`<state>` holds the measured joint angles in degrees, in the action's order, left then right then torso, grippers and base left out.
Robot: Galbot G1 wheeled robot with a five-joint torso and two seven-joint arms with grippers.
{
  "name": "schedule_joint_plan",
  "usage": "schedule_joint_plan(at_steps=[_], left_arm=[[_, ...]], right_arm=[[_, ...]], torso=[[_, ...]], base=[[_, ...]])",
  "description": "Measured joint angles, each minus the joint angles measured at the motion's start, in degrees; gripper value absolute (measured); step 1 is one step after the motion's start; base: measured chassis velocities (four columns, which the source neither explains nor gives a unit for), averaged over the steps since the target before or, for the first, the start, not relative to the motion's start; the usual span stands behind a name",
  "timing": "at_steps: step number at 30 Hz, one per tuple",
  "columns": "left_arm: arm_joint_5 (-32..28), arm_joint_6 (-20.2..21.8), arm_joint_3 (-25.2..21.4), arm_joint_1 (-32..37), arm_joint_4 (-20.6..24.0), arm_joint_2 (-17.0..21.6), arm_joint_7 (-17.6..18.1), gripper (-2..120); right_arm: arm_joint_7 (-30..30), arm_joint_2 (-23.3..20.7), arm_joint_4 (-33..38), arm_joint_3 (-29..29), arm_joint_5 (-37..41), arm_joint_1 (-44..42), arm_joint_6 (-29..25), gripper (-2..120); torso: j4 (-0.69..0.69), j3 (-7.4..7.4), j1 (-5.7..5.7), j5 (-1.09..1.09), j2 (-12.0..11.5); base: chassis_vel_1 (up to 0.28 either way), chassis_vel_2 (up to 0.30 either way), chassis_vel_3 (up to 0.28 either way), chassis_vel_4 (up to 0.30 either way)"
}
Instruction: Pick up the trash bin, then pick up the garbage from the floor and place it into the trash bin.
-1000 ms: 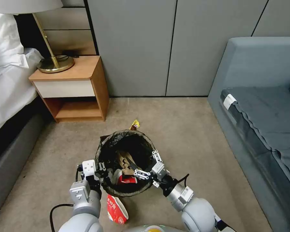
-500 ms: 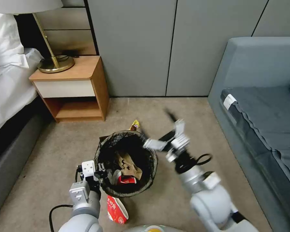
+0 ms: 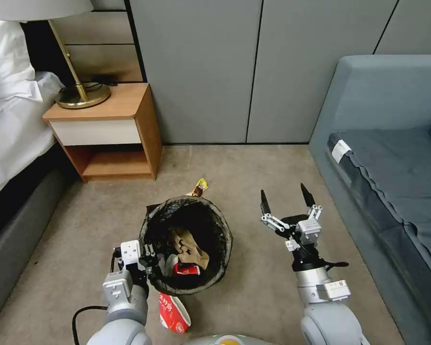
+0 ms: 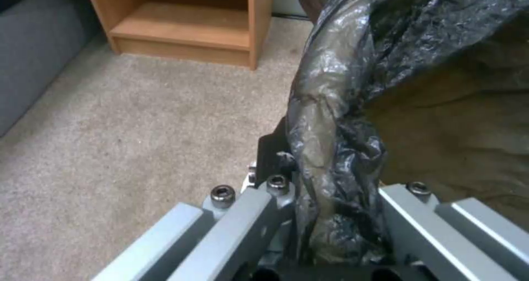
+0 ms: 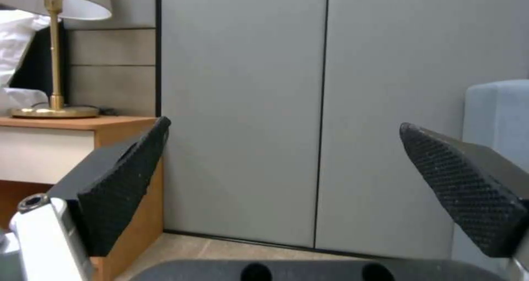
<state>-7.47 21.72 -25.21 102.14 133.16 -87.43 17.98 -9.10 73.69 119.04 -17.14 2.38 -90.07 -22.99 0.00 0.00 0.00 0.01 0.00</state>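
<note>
Head view: at lower centre we see the trash bin [image 3: 186, 237] on the carpet, our left gripper [image 3: 146, 258] clamped on its near-left rim, with wrappers and cardboard inside. A red-and-white wrapper [image 3: 173, 312] lies just below the bin, a yellow wrapper [image 3: 199, 186] just above. Our right gripper [image 3: 288, 200] hangs spread wide, right of the bin.

Left wrist view: the black bag [image 4: 336, 120] is pinched between the jaws.

Right wrist view: the fingertips [image 5: 124, 182] stand far apart, empty, facing the wall.

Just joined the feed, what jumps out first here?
The round trash bin lined with a black bag sits mid-carpet, its rim clamped by the left pincer. The right pincer hovers open beside it. A red-and-white snack wrapper lies on the floor by the bin.
</note>
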Motion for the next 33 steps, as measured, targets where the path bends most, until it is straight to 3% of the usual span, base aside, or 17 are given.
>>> schedule_joint_plan(at_steps=[19, 33], left_arm=[[-1.9, -0.15, -0.14, -0.77, 0.2, 0.04, 0.47, 1], [-2.16, -0.15, -0.12, -0.47, 0.62, -0.14, 0.55, 1]], right_arm=[[0.29, 0.02, -0.55, -0.21, 0.0, 1.71, 0.77, 100], [0.62, -0.05, 0.34, -0.17, 0.23, 1.68, 1.44, 100]], torso=[[0.0, 0.0, 0.0, -0.01, 0.0], [-0.01, 0.0, 0.0, -0.01, 0.0]], base=[[0.002, 0.002, 0.003, 0.001], [0.079, 0.077, 0.075, 0.078]])
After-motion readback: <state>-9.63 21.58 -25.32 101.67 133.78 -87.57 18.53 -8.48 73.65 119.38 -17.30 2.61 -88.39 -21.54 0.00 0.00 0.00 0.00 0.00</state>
